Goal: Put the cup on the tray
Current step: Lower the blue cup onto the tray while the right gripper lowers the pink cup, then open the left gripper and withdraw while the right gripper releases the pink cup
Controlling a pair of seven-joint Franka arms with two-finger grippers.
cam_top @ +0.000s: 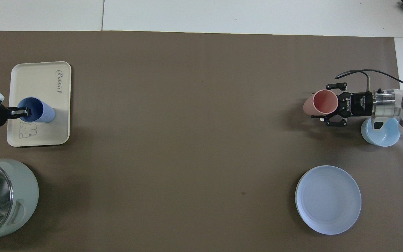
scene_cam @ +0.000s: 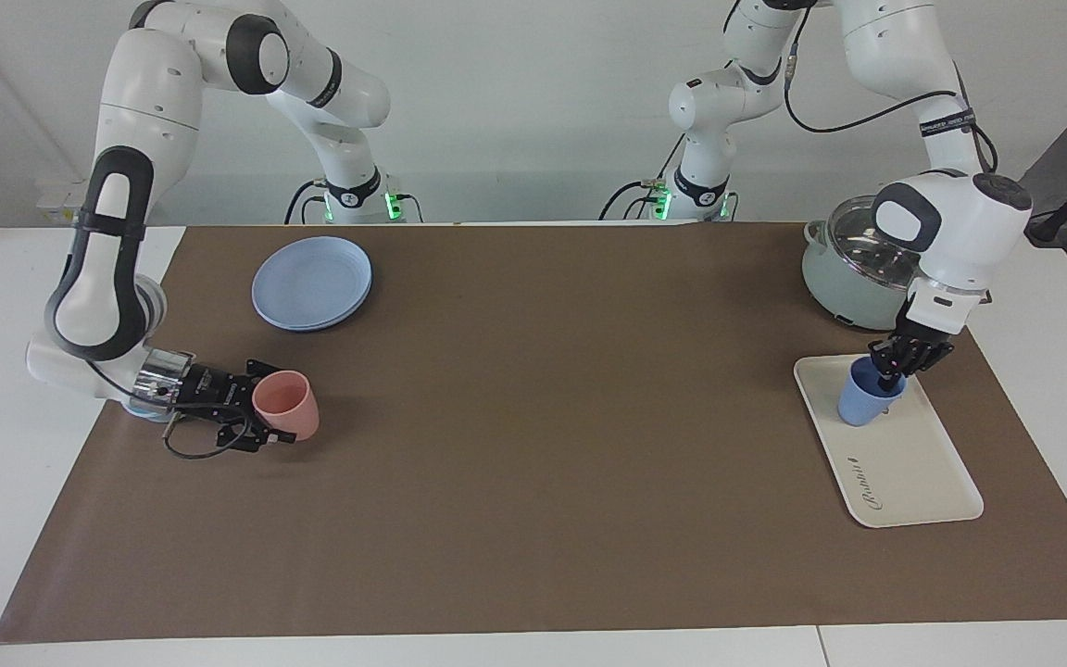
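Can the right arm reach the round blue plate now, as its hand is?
Probably not yet: the right hand is shut on the pink cup. The brown mat between it and the plate looks bare.

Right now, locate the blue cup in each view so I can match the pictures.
Facing view: the blue cup stands at the picture's right, on the cream tray, at the tray's end nearer the robots, with the left gripper at its rim.
Overhead view: the cup is at the picture's left, just above the bear drawing.
Shared landmark: the lidded pot, next to the tray in both.
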